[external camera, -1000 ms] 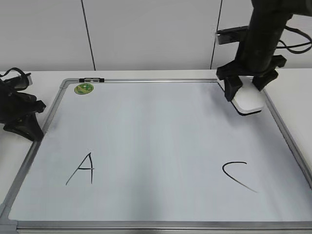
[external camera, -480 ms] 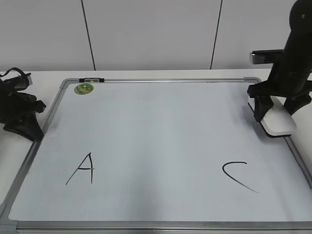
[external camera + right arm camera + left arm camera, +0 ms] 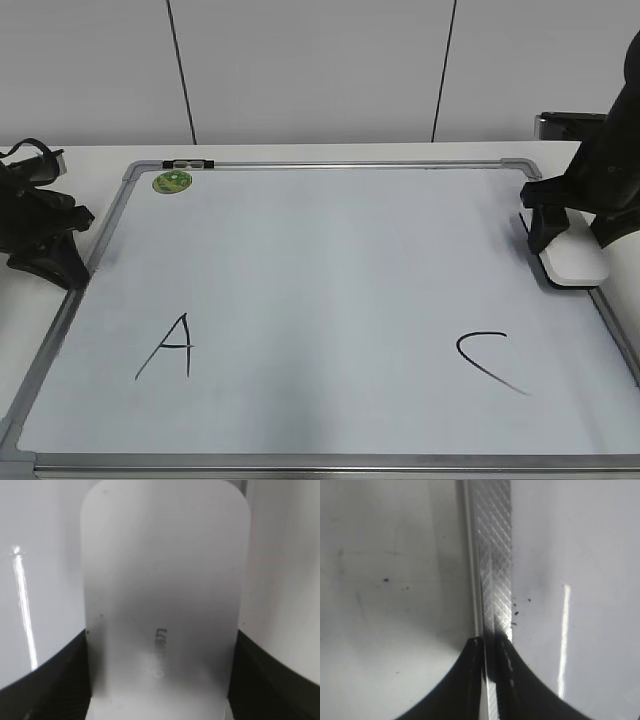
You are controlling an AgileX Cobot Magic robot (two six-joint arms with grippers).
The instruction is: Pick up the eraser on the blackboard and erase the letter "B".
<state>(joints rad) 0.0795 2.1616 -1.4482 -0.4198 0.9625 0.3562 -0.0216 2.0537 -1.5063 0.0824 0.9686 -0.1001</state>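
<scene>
The eraser (image 3: 574,264) is a white oblong block; it lies at the right edge of the blackboard (image 3: 330,270), partly over the grey frame. My right gripper (image 3: 573,240) is shut on the eraser, one black finger on each long side. In the right wrist view the eraser (image 3: 165,580) fills the middle between the fingers of the right gripper (image 3: 160,680), with tiny grey lettering on top. No letter "B" shows on the board. My left gripper (image 3: 45,255) rests at the board's left frame, empty, and in the left wrist view the left gripper (image 3: 487,650) has its fingers together over the frame strip (image 3: 495,555).
A black "A" (image 3: 170,347) is at the front left of the board and a black "C" (image 3: 487,362) at the front right. A green round magnet (image 3: 172,182) sits at the back left corner. A white wall stands behind the table.
My right gripper has carried the eraser to the right and down, from the board's back right area to its right frame edge. The left arm has not moved.
</scene>
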